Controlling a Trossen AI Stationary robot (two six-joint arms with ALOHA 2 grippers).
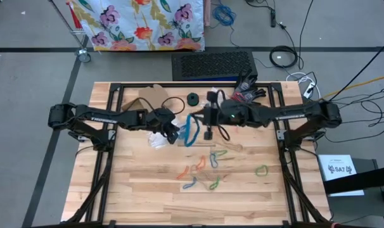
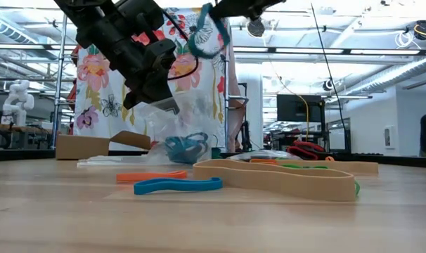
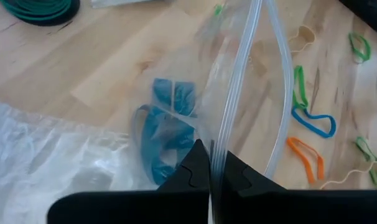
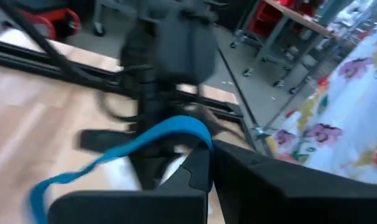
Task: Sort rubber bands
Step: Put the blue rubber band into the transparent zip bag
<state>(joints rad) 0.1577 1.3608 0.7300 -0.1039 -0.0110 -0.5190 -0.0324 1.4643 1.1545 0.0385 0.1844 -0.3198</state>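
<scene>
My left gripper (image 1: 172, 132) stands at the table's middle, shut on a clear plastic bag (image 1: 158, 140) with blue rubber bands (image 3: 167, 130) inside. The bag hangs from the fingers, and its lower part rests on the wood. Just right of it my right gripper (image 1: 196, 121) is raised above the table, shut on one blue rubber band (image 1: 190, 132). The low view shows that band (image 2: 206, 34) high above the bag (image 2: 178, 123). Several loose rubber bands in orange, blue, green and tan (image 1: 208, 168) lie on the table nearer its front edge. My left gripper pinches the bag's open rim (image 3: 221, 146) between its two shut fingers, slanting down from the table's left. The rim's strip runs away from the fingers, and the bag sags below with its bottom on the table. My right gripper pinches the blue rubber band at one end of its loop (image 4: 198, 134) between the two fingertips, coming nearly level from the table's right. The rest of the loop (image 4: 58, 180) hangs slack below the fingers, clear of the table.
A black coil with green bands (image 1: 192, 98) and a piece of cardboard (image 1: 151, 95) lie at the far side. Red and black gloves (image 1: 246, 92) sit at the far right. A wide tan band (image 2: 283, 179) lies close to the low camera. Black frame rails (image 1: 284, 145) border both sides.
</scene>
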